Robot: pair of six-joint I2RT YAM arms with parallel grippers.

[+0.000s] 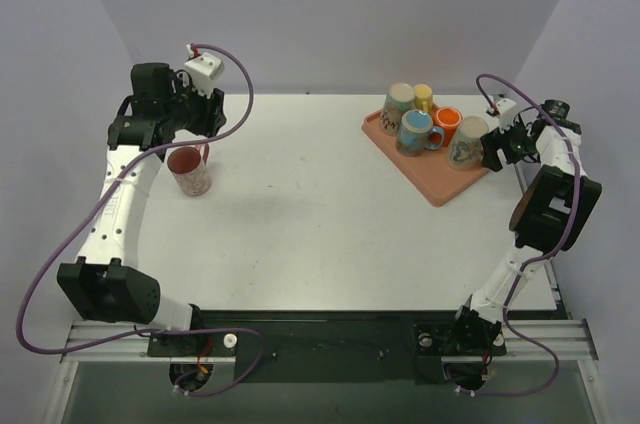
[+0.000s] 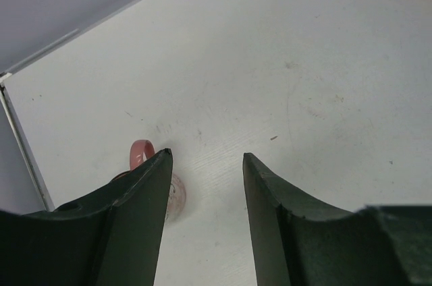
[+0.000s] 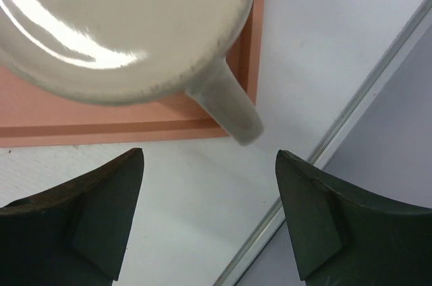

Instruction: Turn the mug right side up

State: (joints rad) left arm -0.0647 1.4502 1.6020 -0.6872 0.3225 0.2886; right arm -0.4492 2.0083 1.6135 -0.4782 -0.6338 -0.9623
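A pink-red mug (image 1: 188,172) stands on the white table at the left, its dark opening facing up. In the left wrist view only its handle (image 2: 140,152) and a bit of its wall show beside my left finger. My left gripper (image 1: 210,116) (image 2: 206,158) is open and empty, above and behind this mug. A cream mug (image 1: 467,141) with a patterned wall stands at the right end of the salmon tray (image 1: 437,187), flat cream face up. My right gripper (image 1: 492,150) (image 3: 209,154) is open and empty just right of it, with the mug's handle (image 3: 226,104) pointing toward the jaws.
The tray also holds a blue mug (image 1: 416,130), an orange mug (image 1: 447,125), a pale mug (image 1: 398,102) and a yellow one (image 1: 423,97). The table's right edge and metal rail (image 3: 337,144) run close under my right gripper. The tray's rim (image 3: 135,127) lies just ahead of it.
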